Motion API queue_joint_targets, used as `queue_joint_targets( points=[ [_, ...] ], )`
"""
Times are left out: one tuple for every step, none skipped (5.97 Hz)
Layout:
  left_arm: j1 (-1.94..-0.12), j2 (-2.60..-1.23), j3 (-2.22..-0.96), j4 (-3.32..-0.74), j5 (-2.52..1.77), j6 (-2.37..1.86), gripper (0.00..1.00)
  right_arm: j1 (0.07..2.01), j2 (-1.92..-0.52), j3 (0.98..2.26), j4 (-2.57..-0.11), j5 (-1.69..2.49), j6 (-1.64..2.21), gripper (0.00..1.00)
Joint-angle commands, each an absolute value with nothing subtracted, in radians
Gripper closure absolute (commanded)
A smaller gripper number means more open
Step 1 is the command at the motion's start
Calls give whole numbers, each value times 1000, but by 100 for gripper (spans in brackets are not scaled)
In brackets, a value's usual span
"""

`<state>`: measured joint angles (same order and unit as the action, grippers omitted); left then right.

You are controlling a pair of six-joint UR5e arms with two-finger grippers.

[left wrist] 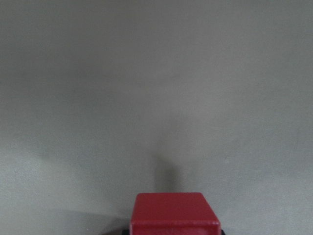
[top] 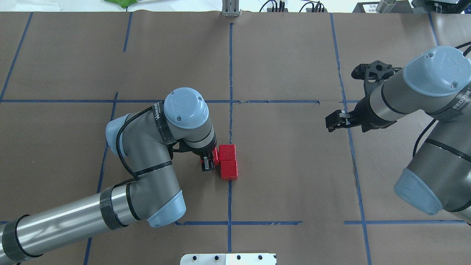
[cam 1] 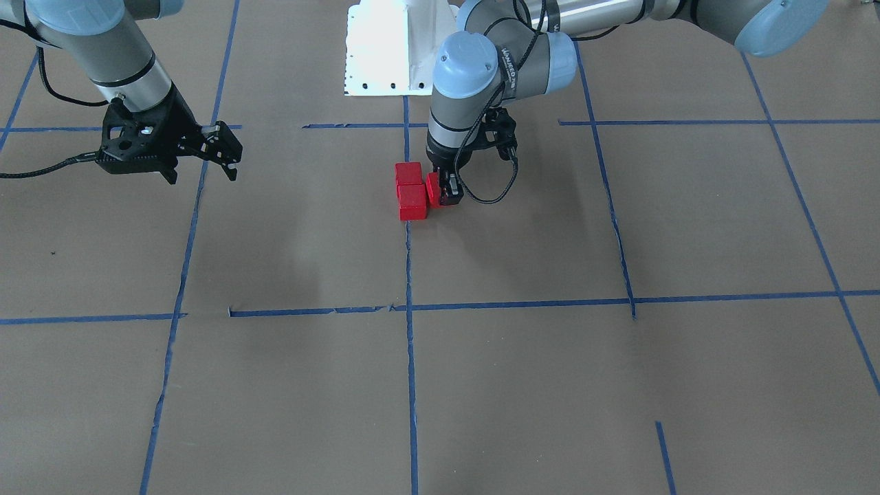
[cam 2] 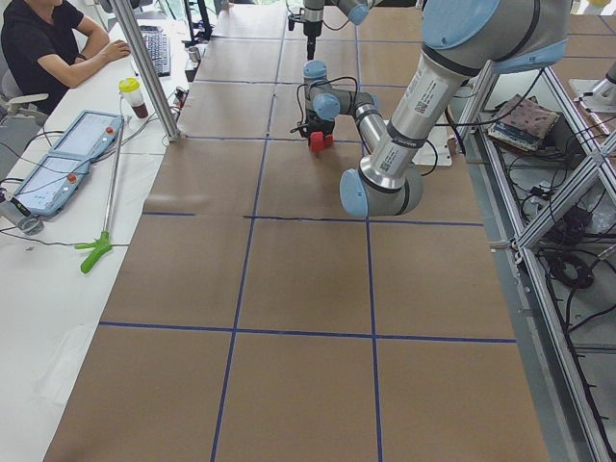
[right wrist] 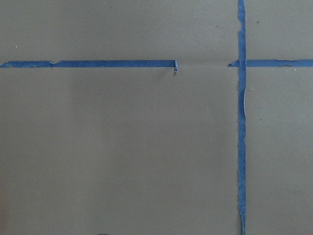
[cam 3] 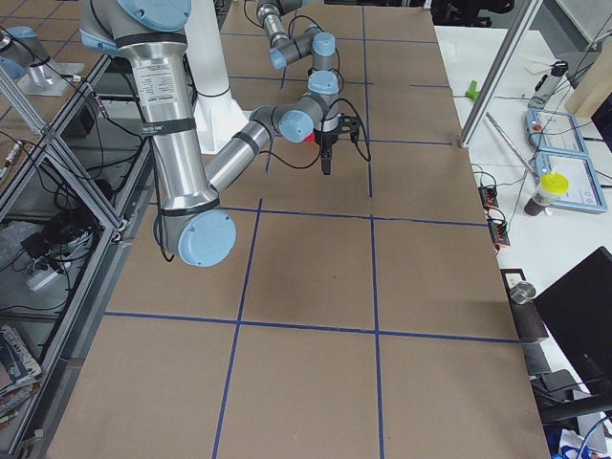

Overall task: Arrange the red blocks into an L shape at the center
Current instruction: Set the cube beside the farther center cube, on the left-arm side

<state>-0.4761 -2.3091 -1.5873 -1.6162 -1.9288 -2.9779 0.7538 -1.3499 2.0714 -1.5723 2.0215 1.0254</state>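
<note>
On the bench (top: 294, 165), the right pincer (cam 1: 201, 172) hangs wide toward the right-end edge. Mid-bench, the left pincer (cam 1: 440, 191) clamps the third red block (cam 1: 433, 189) beside the two red blocks (top: 229, 169). Best: seat it flush against one end block, not the seam, before letting go.

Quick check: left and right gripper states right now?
Left gripper: closed on a red block.
Right gripper: wide open; no block seen in it.
</note>
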Motion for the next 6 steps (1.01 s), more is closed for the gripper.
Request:
queue_joint_targets(
  points=[
    [-476, -2319, -1560, -1626, -1913, -2979, 97, 755, -1350, 2072, -1572, 2020, 1025, 0],
    [-476, -2324, -1557, -1625, -1911, -2981, 96, 755, -1350, 2072, -1572, 2022, 1025, 0],
    [-474, -2324, -1549, -1626, -1911, -2981, 94, 755, -1350, 2072, -1572, 2020, 1025, 0],
    [-474, -2324, -1549, -1626, -1911, -2981, 84, 755, -1350, 2072, -1572, 2020, 1025, 0],
    [-474, -2324, -1551, -1626, -1911, -2981, 1, 755, -1350, 2072, -1572, 2022, 1025, 0],
    [-474, -2324, -1551, -1647, -1911, -2982, 0, 755, -1350, 2074, -1572, 2022, 1025, 0]
  ],
)
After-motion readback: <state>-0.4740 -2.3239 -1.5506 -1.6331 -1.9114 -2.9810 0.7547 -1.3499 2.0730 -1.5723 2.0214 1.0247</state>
